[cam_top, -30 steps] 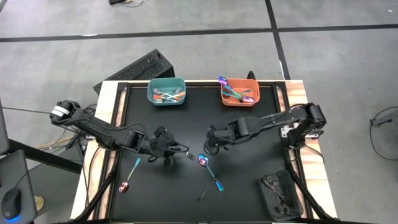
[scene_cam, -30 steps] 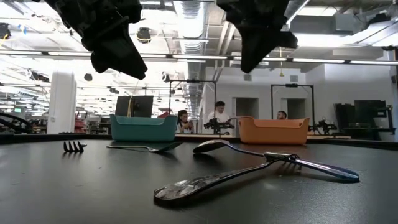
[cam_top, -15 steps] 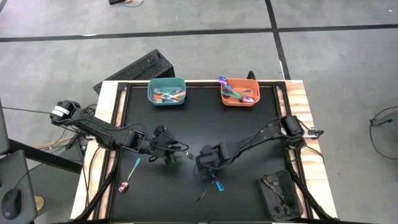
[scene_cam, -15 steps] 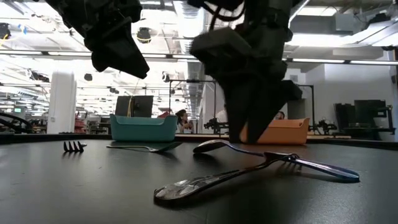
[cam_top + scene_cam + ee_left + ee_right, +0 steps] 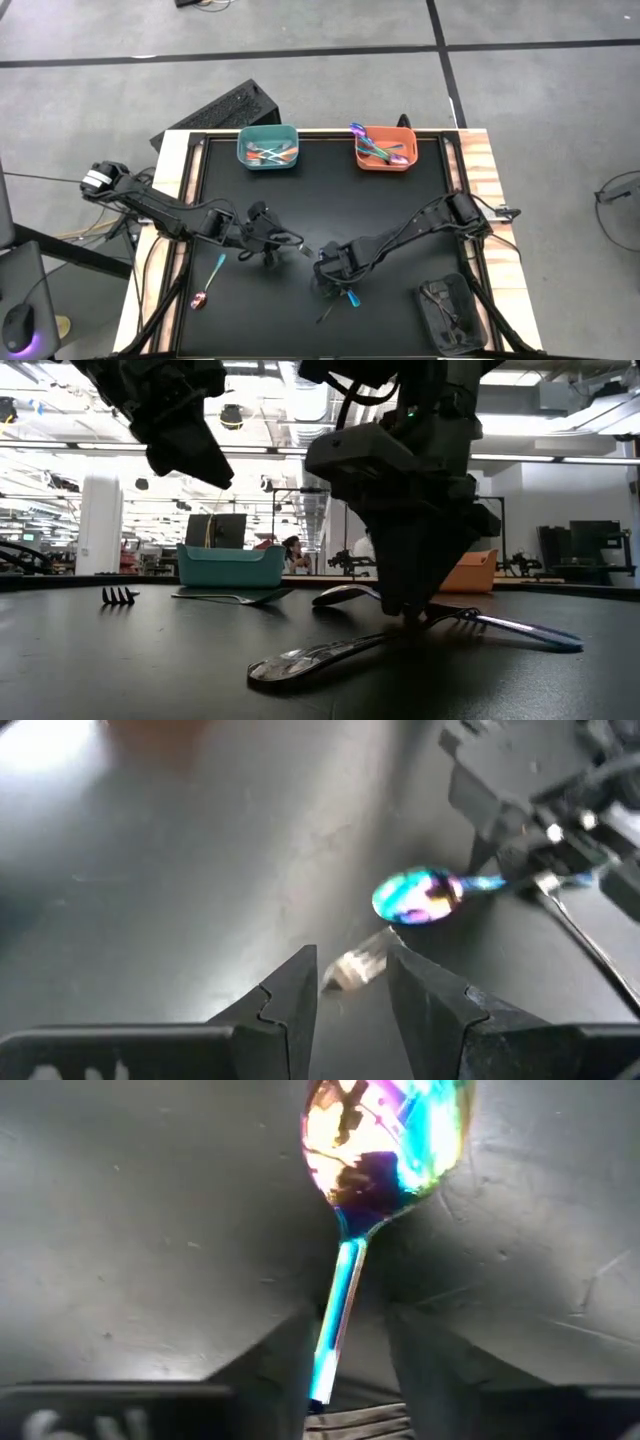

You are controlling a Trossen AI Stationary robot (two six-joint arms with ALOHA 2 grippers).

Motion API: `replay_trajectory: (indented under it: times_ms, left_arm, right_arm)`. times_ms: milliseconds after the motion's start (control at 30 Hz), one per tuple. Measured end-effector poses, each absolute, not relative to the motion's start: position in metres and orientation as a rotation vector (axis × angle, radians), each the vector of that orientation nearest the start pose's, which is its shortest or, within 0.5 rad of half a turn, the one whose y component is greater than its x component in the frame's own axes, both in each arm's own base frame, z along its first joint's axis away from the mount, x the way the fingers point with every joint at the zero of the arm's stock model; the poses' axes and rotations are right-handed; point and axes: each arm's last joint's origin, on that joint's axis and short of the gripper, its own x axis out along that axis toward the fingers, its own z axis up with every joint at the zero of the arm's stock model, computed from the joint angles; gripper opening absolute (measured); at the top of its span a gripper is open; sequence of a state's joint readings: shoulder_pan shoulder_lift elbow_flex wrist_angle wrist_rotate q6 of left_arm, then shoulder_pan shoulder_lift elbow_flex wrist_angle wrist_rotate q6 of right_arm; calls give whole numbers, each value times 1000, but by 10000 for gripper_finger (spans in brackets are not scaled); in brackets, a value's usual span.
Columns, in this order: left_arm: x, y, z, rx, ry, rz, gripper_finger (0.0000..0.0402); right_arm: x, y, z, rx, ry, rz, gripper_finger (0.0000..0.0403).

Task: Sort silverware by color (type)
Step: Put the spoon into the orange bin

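High view: right arm reaches from the right edge of the black tabletop (image 5: 400,215) diagonally toward the near-centre, wrist low; right gripper (image 5: 333,275) sits over the spoon with the teal handle (image 5: 350,295). Left arm extends from the left edge, left gripper (image 5: 268,240) near table centre. A second teal-handled spoon (image 5: 208,282) lies near the near-left corner. Teal bin (image 5: 268,148) and orange bin (image 5: 385,147) sit along the far edge, both holding silverware.

Low view: right gripper (image 5: 408,615) is down at the surface, tips touching or just above the crossed utensils; a silver fork (image 5: 300,656) lies over the spoon handle. Left gripper (image 5: 185,445) hangs raised above the table.

Left wrist view: left fingers (image 5: 290,995) apart, nothing between them; iridescent spoon bowl (image 5: 418,896) just ahead.

Right wrist view: right fingers (image 5: 255,1355) apart, straddling the teal handle (image 5: 335,1315), not yet clamped; bowl (image 5: 385,1130) beyond the tips.
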State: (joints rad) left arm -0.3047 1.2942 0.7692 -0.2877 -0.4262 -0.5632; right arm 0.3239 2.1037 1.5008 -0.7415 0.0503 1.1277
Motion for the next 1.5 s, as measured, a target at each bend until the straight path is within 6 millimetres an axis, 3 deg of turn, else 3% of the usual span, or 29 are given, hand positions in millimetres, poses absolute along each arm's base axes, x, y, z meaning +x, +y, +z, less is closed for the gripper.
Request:
replay_trajectory:
  times_ms: [200,267,400,567,767,1000,1133,1400,1500]
  left_arm:
    - [240,-67,214,-286,738,386,110]
    - [239,-67,213,-275,748,402,110]
    - [238,-65,212,-263,748,421,110]
    - [241,-57,213,-270,732,455,110]
    - [249,-47,218,-290,680,434,110]
    - [267,-42,237,-344,472,305,110]
    - [271,-43,246,-391,379,290,110]
    - [265,-52,252,-409,335,369,110]
    - [261,-54,251,-429,335,425,110]
  right_arm:
    - [391,111,154,636,1279,-514,33]
    - [393,106,156,620,1263,-506,15]
    - [393,100,171,619,1197,-521,24]
    - [381,100,215,572,1015,-585,11]
    - [353,84,272,488,829,-683,7]
    - [320,60,320,340,770,-669,7]
    - [298,27,338,206,841,-697,7]
    - [276,-68,356,-219,1031,-634,7]
    - [271,-110,351,-189,1030,-569,7]
